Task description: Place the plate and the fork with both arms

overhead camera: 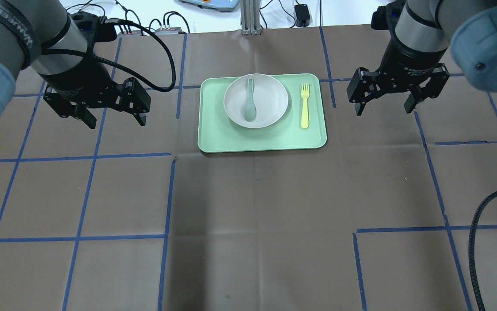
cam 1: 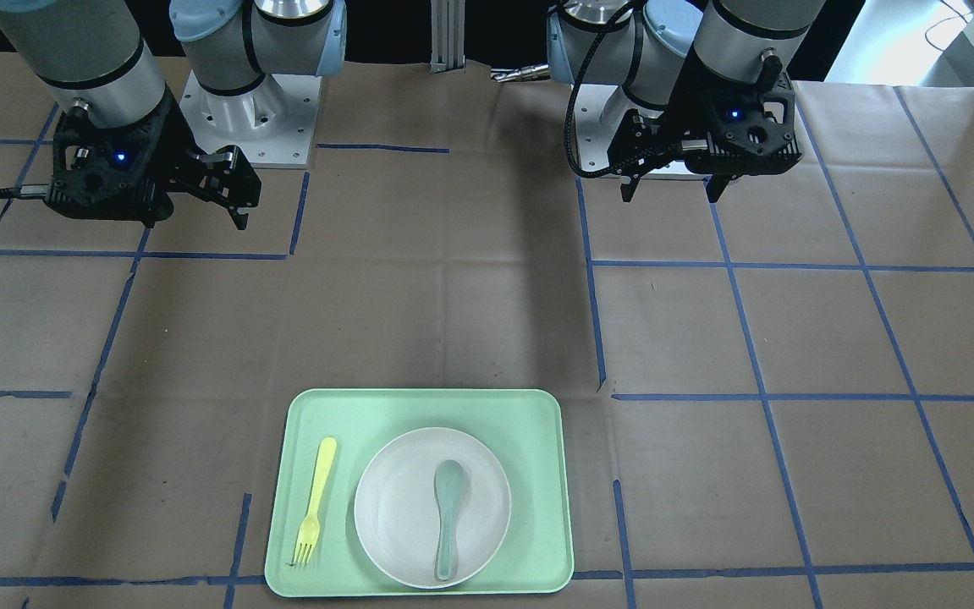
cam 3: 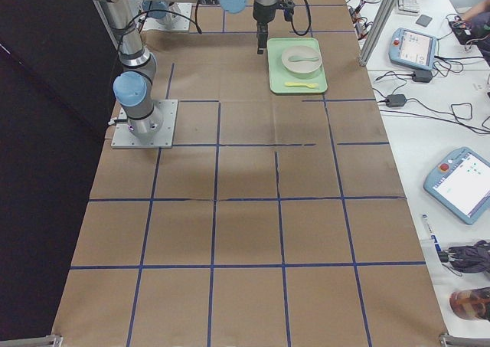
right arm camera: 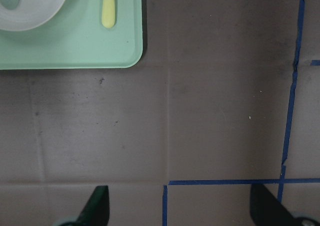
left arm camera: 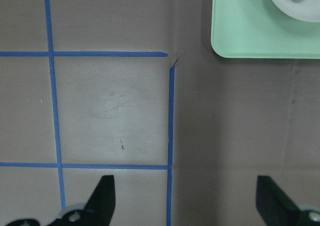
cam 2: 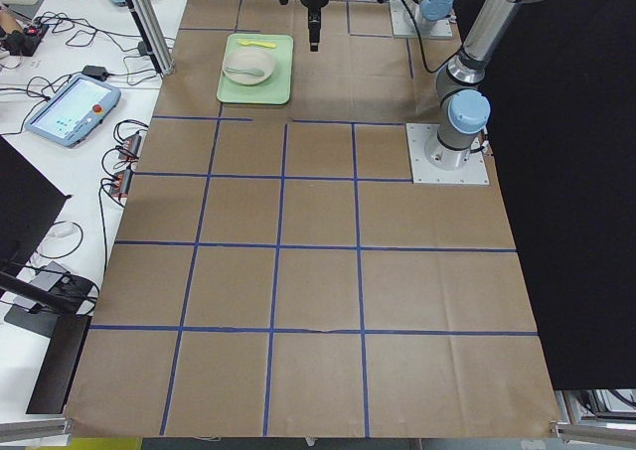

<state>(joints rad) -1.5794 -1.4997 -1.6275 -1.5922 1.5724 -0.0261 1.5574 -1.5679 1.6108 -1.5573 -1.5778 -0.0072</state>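
1. The left claw (overhead camera: 116, 123) and right claw (overhead camera: 382, 110) hang released, empty, above the tabletop (overhead camera: 248, 216).
2. Between them, the plate (overhead camera: 272, 103) sits on the tray (overhead camera: 261, 140).
3. The fork (overhead camera: 305, 106) lies on the plate's right-claw side.

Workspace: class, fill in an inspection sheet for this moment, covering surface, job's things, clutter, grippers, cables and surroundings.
Surface: table covered in brown paper with a blue tape grid.
Job's things: plate and fork lie side by side on the green tray, not touching.
Clutter: spoon lying in the plate.
Grippers: left gripper and right gripper open, empty, above the table either side of the tray.
Cables: black cable loops from the left wrist; second cable near the table's right edge.
Surroundings: pendant and loose wires on the bench.
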